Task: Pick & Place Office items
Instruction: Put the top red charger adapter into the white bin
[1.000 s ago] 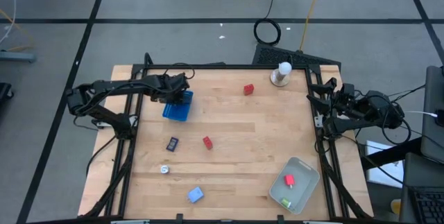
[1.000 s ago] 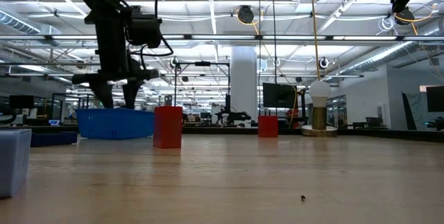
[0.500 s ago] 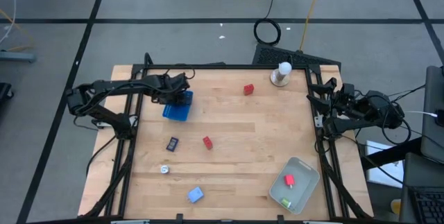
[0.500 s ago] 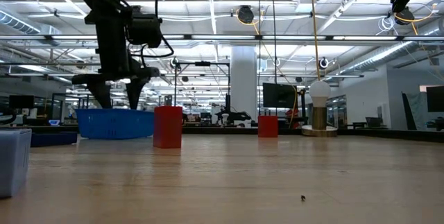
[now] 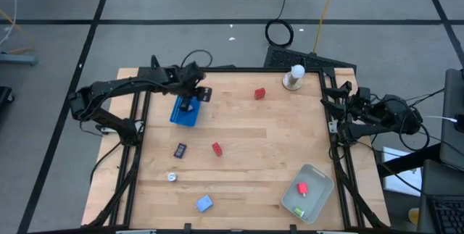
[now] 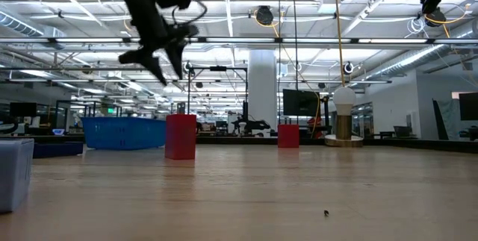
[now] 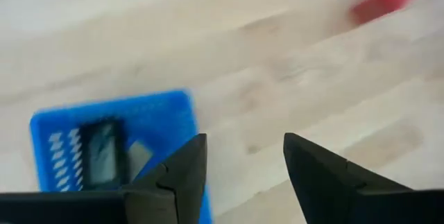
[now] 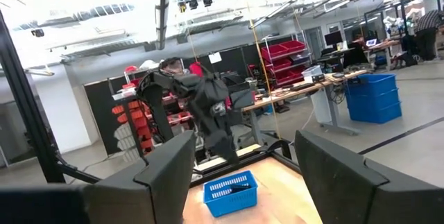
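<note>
Counter (image 5: pixel 246 136): wooden top holding all items, spread well apart, likely so each can be picked singly.

Left arm, left tool (image 5: pixel 197 93): hangs above the blue basket's far edge, well off the wood in the low view. Fingers (image 7: pixel 182 175) stand apart with nothing between them; released, by the wrist view. Judged to be between picks.

Right arm, right tool (image 5: pixel 335 112): parked at the counter's right edge, fingers wide apart, empty, waiting.

Blue basket (image 5: pixel 185 112): far-left area. A dark clip-like piece (image 7: pixel 103 152) lies inside with a paler bit beside it; motion blur hides what they are.

Grey tray (image 5: pixel 308 193): near-right corner, holding a red piece (image 5: pixel 301 187) and a green one (image 5: pixel 299 211); seemingly a second drop place.

White knobbed stand (image 5: pixel 293 77): far edge, not part of the sorting.

Loose items on the wood: red block (image 5: pixel 259 93) far centre; red block (image 5: pixel 216 148) mid-counter; dark blue box-like piece some way left of it; blue piece (image 5: pixel 204 203) near edge; silvery bit (image 5: pixel 172 177), too small to identify. The low view cuts off the blue piece at its frame edge.
</note>
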### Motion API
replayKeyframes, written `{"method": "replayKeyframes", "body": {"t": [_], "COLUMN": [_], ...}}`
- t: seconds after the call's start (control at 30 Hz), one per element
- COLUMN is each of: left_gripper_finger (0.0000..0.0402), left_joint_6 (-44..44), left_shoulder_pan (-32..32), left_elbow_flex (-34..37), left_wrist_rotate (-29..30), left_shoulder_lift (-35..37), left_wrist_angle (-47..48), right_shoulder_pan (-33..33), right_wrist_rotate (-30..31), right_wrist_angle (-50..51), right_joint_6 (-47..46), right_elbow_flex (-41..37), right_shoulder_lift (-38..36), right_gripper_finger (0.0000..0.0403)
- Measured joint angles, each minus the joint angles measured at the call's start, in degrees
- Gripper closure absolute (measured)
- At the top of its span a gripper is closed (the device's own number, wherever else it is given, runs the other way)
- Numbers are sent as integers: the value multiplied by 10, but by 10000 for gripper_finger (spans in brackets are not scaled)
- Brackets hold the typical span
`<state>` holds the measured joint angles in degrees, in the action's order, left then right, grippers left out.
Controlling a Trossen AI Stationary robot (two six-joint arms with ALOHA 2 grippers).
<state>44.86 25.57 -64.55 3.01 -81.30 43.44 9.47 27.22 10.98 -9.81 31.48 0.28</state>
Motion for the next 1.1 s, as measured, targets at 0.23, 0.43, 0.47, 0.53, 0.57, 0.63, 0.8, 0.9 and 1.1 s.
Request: {"method": "replayKeyframes", "body": {"t": [0.23, 0.43, 0.47, 0.53, 0.57, 0.63, 0.8, 0.9, 1.1], "left_gripper_finger": [220, 220, 220, 220, 220, 220, 220, 220, 220], "left_joint_6": [-48, -54, -60, -73, -78, -85, -84, -87, -135], "left_shoulder_pan": [-10, -30, -35, -44, -49, -59, -78, -83, -79], "left_elbow_flex": [-98, -159, -167, -181, -187, -193, -193, -194, -193], "left_wrist_rotate": [0, 0, 0, 0, 0, 0, 0, -1, -14], "left_shoulder_lift": [0, 0, 0, 0, 0, 0, -1, -9, -26], "left_wrist_angle": [0, -3, -4, -4, -6, -18, -74, -103, -141], "right_shoulder_pan": [0, 0, 0, 0, 0, 0, 0, 0, 0], "right_wrist_rotate": [0, 0, 0, 0, 0, 0, 0, 0, 0], "right_wrist_angle": [0, 0, 0, 0, 0, 0, 0, 0, 0], "right_joint_6": [-29, -30, -30, -30, -28, -27, -26, -26, -26], "right_elbow_flex": [0, 0, 0, 0, 0, 0, 0, 0, 0], "right_shoulder_lift": [0, 0, 0, 0, 0, 0, 0, 0, 0], "right_gripper_finger": [161, 161, 161, 161, 161, 161, 161, 161, 161]}}
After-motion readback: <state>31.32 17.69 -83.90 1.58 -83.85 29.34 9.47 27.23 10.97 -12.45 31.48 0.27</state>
